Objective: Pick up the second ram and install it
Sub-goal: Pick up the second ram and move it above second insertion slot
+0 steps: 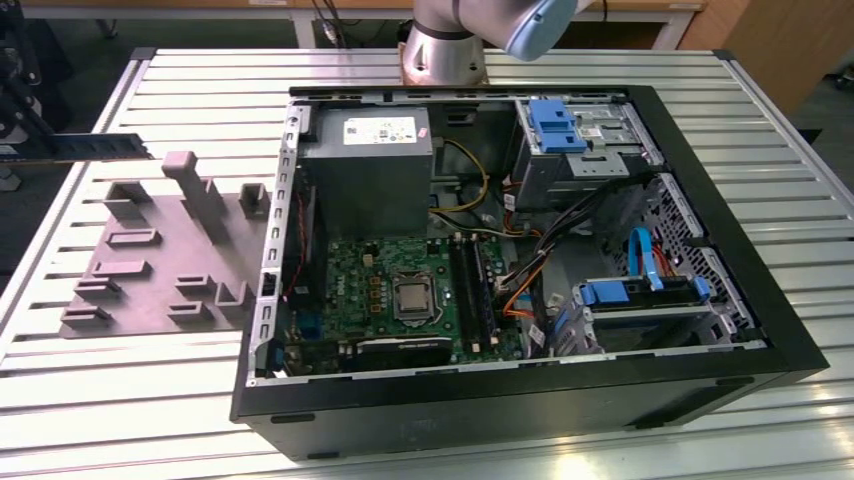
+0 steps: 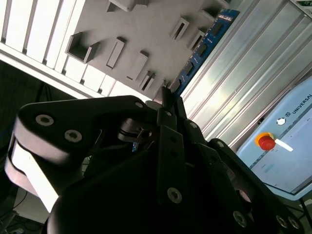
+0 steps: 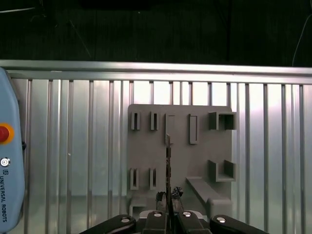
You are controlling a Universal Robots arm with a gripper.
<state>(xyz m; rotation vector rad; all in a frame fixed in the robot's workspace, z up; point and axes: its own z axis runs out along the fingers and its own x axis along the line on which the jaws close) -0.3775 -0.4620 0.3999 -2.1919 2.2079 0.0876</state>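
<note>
Second ram (image 2: 204,49) is pinched at one end in the hand (image 3: 168,196), fingers closed narrow on it, stick held off the surface over the grey holder plate (image 3: 146,151) on the slatted bench (image 3: 73,146). In the exterior view the ram (image 1: 100,147) sticks out at the exterior view's left, well apart from the open computer case (image 1: 534,400).

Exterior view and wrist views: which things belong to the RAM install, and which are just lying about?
Belongs to the job:
- second ram, clamped in the gripper
- grey holder tray
- memory slots inside the open computer case

Just there:
- teach pendant
- power supply
- blue drive brackets
- slatted table
</note>
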